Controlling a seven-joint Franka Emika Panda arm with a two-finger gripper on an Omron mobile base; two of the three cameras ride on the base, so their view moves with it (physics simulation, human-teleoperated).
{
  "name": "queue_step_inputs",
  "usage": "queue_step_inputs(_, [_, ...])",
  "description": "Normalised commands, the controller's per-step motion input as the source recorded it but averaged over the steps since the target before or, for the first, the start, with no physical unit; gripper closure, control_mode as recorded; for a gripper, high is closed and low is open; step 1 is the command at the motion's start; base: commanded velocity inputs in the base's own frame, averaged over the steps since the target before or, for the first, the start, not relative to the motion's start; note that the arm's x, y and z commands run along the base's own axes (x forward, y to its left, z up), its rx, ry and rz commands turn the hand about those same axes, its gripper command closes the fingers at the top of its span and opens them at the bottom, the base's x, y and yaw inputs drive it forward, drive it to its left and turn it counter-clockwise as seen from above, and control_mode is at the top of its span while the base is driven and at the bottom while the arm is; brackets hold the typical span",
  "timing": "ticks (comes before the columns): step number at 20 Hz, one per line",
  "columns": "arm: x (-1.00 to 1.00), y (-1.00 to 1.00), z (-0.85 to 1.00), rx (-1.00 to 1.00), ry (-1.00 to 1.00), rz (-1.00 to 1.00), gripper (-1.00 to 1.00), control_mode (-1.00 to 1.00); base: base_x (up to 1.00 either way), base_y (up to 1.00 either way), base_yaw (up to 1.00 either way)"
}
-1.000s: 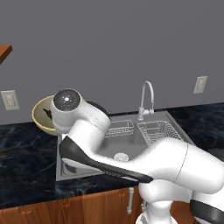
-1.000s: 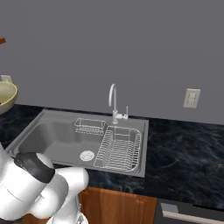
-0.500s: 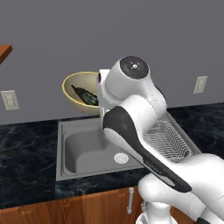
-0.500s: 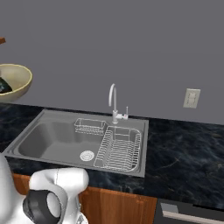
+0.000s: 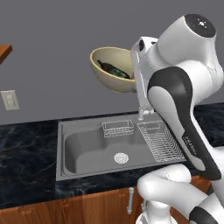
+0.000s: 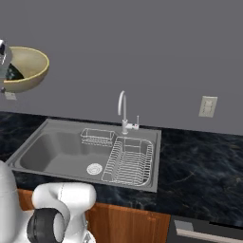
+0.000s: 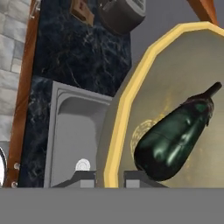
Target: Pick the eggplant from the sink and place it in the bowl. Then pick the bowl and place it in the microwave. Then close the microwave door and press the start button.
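The pale yellow bowl [image 5: 113,75] hangs tilted high above the sink [image 5: 85,146], in front of the grey wall. Inside it lies the dark eggplant [image 5: 114,70]. My gripper [image 5: 134,70] is shut on the bowl's right rim. In the hand view the fingertips [image 7: 84,177] pinch the bowl's [image 7: 175,78] yellow rim, with the gripper [image 7: 110,178] astride it and the glossy eggplant [image 7: 175,140] just inside. From the right base view the bowl [image 6: 28,71] is at the upper left, over the sink [image 6: 57,152]. The microwave and its door are out of view.
A curved faucet [image 6: 123,110] stands behind the basin. A wire dish rack [image 5: 159,141] fills the basin's right part, and a small wire basket [image 5: 117,128] sits at its back. Black marble counter [image 6: 199,166] surrounds it. Wall outlets [image 5: 9,100] flank the sink. A wooden shelf corner [image 5: 4,52] juts in at the upper left.
The arm has swung up and to the right, carrying the bowl with the eggplant from above the left counter to high over the sink. The grip on the rim is unchanged.
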Motion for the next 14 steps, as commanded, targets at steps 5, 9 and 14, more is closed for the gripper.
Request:
queue_step_inputs(5, [-0.17,-0.85,0.02,-0.04,0.0,0.24,1.0,-1.0,0.0,0.0,0.0])
queue_step_inputs(9, [0.0,-0.46,-0.16,-0.1,-0.03,0.23,1.0,-1.0,0.0,0.0,0.0])
queue_step_inputs(14, [0.04,-0.09,-0.1,-0.12,-0.05,0.12,1.0,-1.0,0.0,0.0,0.0])
